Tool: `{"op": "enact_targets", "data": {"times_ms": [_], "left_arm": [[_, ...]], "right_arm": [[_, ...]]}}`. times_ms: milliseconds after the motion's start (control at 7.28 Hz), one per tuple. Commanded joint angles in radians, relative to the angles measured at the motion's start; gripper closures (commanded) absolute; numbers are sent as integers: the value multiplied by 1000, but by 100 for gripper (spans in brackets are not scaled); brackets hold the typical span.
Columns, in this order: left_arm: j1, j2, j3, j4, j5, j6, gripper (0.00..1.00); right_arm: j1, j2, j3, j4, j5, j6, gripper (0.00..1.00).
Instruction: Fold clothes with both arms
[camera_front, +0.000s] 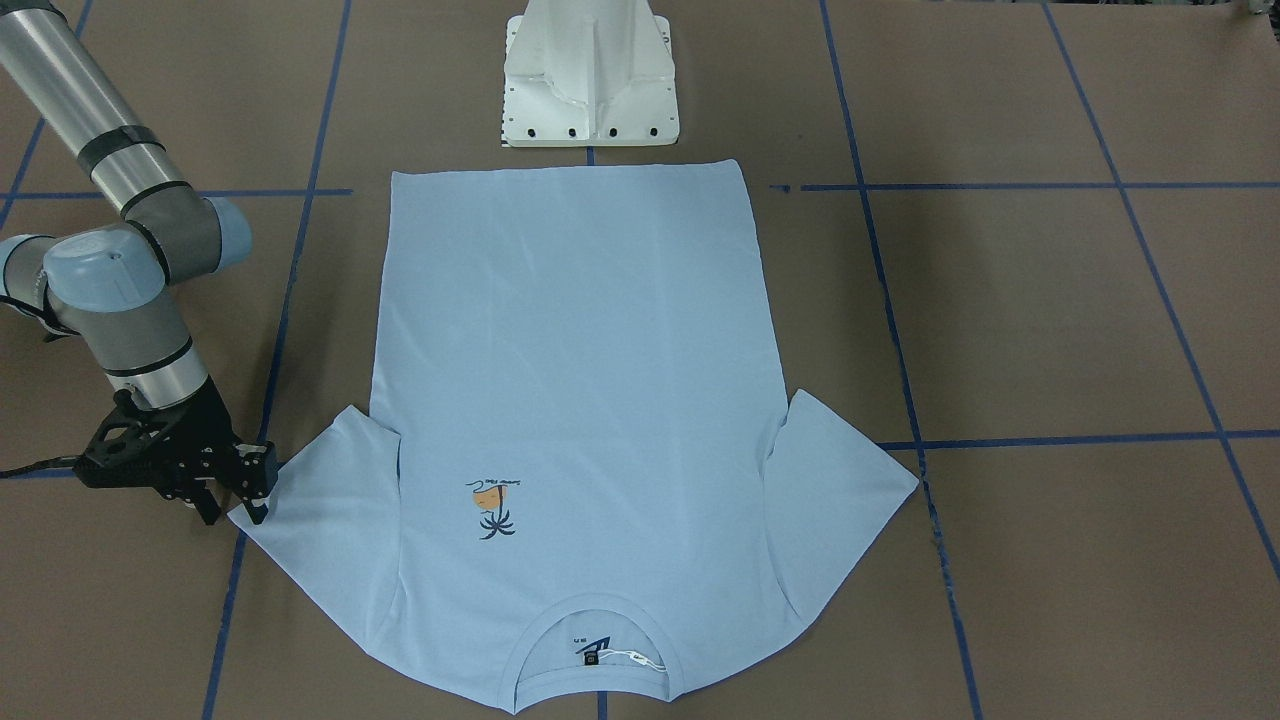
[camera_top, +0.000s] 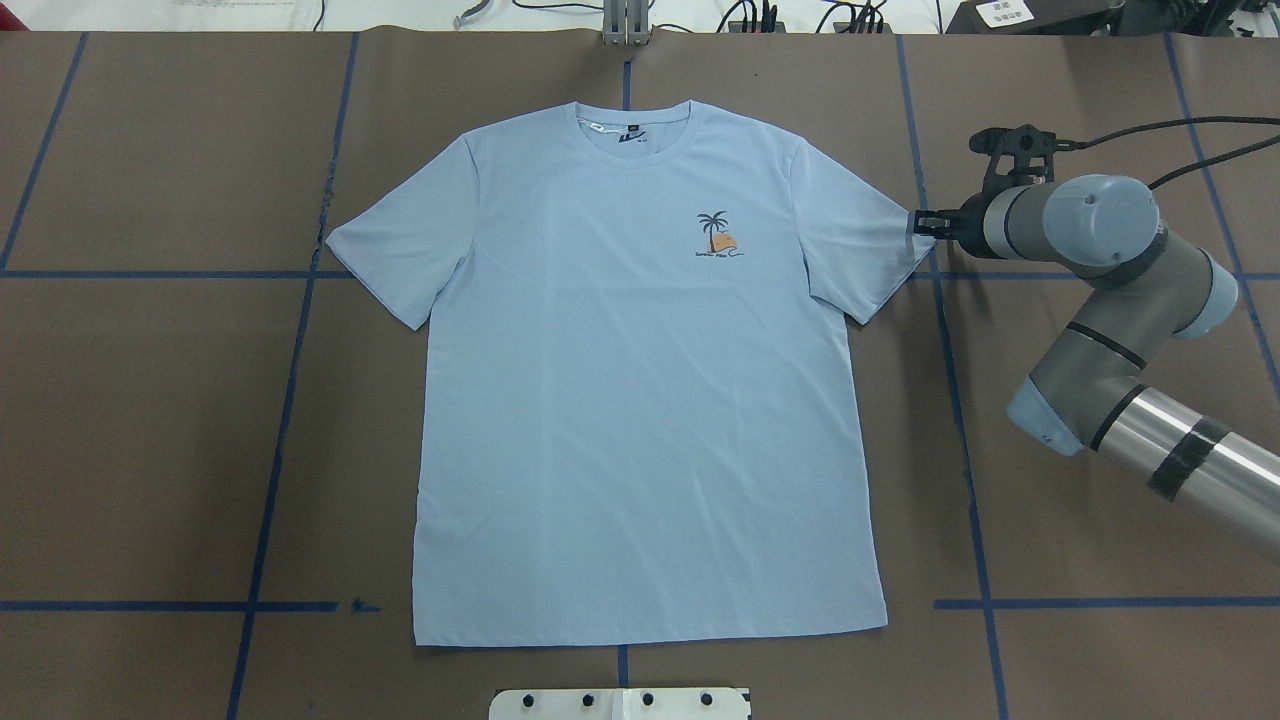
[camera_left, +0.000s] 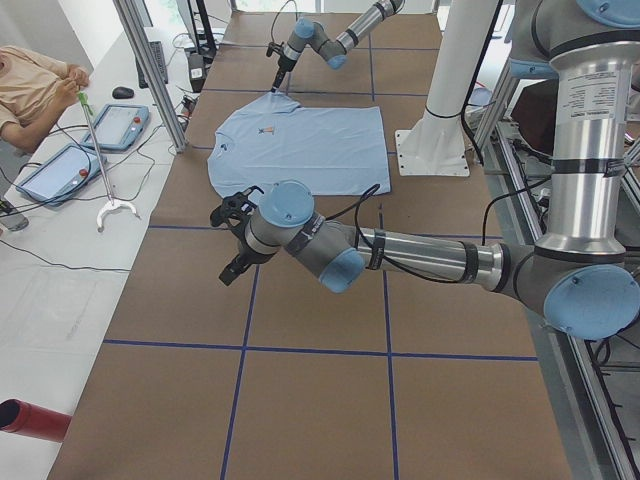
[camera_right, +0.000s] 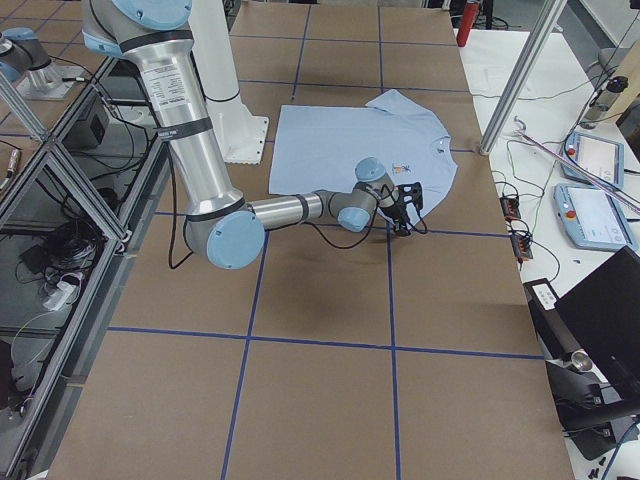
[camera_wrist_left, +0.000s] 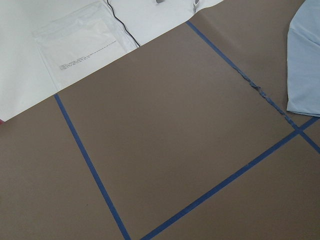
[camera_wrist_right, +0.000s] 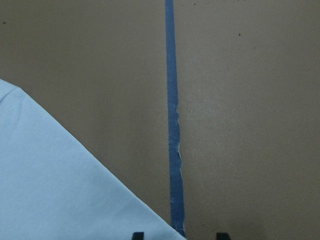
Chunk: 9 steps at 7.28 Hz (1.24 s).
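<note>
On a table (camera_top: 150, 450) covered in brown paper and marked into squares by blue tape lines (camera_top: 290, 400), a light blue T-shirt (camera_top: 640, 420) lies flat, front side up.

Nearest, seen from the table's left end, the left arm (camera_left: 420, 255) reaches out over bare paper. Its black left gripper (camera_left: 235, 265) hangs above the table, well apart from the shirt. Whether its jaws are apart or together cannot be told. Its wrist camera sees mostly paper and tape, with one edge of the shirt at the side.

Next comes the shirt itself. It is smooth, with only faint creases. Both short sleeves are spread outward. The straight hem (camera_top: 650, 635) lies toward the white pedestal base (camera_top: 620, 703). The round ribbed collar (camera_top: 635, 125), with a dark neck label (camera_top: 630, 135) inside, lies at the side away from the robot. A small chest print (camera_top: 718, 235), a dark palm tree with an orange patch, sits on the half toward the robot's right.

Farthest, the right arm (camera_top: 1100, 300) bends down to the tip of the far sleeve (camera_top: 860, 240). The right gripper (camera_top: 922, 224) is at table level with its jaws parted. Its fingertips (camera_wrist_right: 138, 236) stand on either side of the sleeve's corner, not closed on it.
</note>
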Motion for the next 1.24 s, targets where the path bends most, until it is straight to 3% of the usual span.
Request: {"op": "enact_targets", "data": {"times_ms": [0, 549, 824, 1099], "left_arm": [[0, 1, -2, 0, 0, 0, 0], [0, -1, -2, 0, 0, 0, 0], [0, -1, 0, 0, 0, 0, 0], [0, -1, 2, 0, 0, 0, 0]], "right_arm": [[-3, 3, 1, 0, -4, 0, 98], [-4, 38, 63, -46, -7, 5, 100], [-48, 139, 152, -260, -95, 70, 100], [-160, 298, 134, -432, -261, 158, 100]]}}
